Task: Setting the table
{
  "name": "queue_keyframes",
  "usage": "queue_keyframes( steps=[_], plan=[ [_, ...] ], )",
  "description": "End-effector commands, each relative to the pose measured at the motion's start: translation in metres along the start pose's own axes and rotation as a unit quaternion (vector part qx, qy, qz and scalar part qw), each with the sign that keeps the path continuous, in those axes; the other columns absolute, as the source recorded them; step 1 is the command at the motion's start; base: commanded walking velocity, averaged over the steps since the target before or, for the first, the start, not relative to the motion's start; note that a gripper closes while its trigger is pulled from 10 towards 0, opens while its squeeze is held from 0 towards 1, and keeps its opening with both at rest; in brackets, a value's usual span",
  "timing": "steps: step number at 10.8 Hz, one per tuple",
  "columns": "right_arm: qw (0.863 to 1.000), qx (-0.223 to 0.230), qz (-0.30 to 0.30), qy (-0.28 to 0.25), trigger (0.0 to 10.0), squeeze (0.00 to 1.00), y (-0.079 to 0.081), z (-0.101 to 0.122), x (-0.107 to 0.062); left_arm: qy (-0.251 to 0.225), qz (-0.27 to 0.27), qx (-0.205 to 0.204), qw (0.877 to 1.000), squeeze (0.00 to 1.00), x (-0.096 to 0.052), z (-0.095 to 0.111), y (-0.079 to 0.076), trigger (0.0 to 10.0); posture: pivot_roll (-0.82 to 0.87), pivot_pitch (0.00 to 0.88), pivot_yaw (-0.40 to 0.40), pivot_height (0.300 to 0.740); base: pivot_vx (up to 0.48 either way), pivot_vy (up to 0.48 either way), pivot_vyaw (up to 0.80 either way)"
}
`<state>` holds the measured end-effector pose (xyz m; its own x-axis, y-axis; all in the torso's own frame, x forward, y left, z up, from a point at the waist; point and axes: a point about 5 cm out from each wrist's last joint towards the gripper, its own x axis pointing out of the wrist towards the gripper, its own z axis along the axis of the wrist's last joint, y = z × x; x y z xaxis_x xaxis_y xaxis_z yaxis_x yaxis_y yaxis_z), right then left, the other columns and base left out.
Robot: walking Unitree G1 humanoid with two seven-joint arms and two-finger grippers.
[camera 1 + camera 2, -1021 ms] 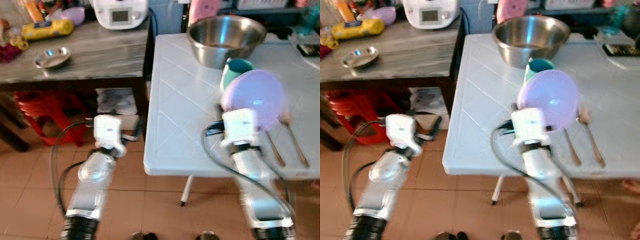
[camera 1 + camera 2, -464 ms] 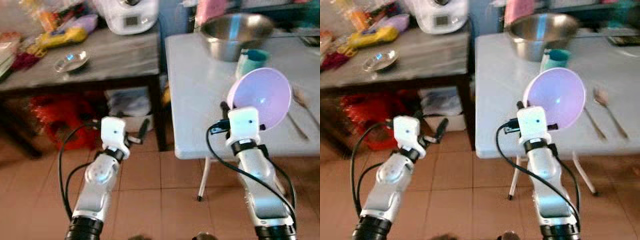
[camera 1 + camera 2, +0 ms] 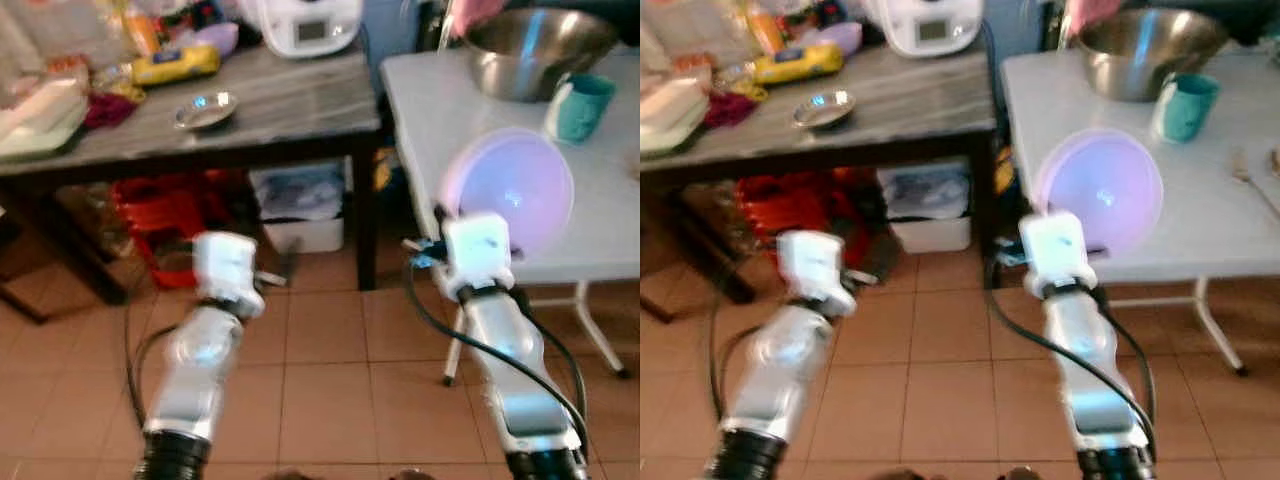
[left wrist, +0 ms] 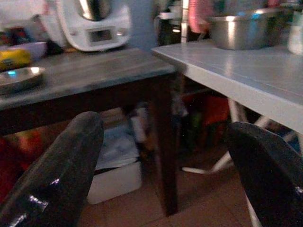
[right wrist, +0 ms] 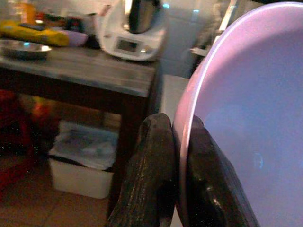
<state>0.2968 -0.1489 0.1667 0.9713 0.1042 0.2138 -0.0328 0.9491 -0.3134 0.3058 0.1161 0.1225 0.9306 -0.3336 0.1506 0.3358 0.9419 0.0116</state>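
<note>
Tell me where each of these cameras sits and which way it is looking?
Left and right eye views: on the head, looking forward and down at the wooden table, white table and both silver arms.
Left wrist view: on the left arm, looking between the open left gripper fingers toward both tables.
Right wrist view: on the right arm, looking along the right gripper pinching the purple bowl rim.
Shared: the white appliance on the wooden table.

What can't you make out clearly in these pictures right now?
- Right gripper fingertips: hidden in both eye views behind the purple bowl and the wrist housing.
- Clutter at the back of the wooden table: blurred, too small to name.
- Steel bowl: rim just inside the picture edge, contents unseen.
</note>
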Motion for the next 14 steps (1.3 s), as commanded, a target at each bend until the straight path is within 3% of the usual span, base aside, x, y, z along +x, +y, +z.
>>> queue_keyframes(
  steps=[1, 10, 12, 14],
  plan=[
    [1.0, 0.005, 0.0, -0.018, 10.0, 0.0, 0.003, 0.008, 0.001, -0.005, 0.009, 0.011, 1.0, 0.0, 0.001, 0.004, 0.006, 10.0, -0.16, 0.096, 0.123, 0.74, 0.0, 0.472, 0.0],
    [1.0, -0.002, 0.012, -0.021, 10.0, 0.0, 0.003, 0.006, 0.001, -0.003, 0.006, 0.009, 1.0, 0.0, 0.002, 0.001, -0.002, 10.0, -0.16, 0.093, 0.113, 0.74, 0.0, 0.472, 0.0],
    [1.0, 0.002, 0.013, -0.017, 10.0, 0.0, 0.003, 0.004, -0.001, 0.003, 0.056, 0.038, 0.998, 0.0, 0.0, 0.0, 0.011, 10.0, -0.16, 0.093, 0.113, 0.74, 0.0, 0.234, 0.0],
    [1.0, 0.002, 0.013, -0.016, 10.0, 0.0, 0.003, 0.004, -0.001, 0.004, 0.061, 0.035, 0.998, 0.0, 0.0, 0.0, 0.015, 10.0, -0.16, 0.102, 0.113, 0.74, 0.0, 0.0, 0.0]
  ],
)
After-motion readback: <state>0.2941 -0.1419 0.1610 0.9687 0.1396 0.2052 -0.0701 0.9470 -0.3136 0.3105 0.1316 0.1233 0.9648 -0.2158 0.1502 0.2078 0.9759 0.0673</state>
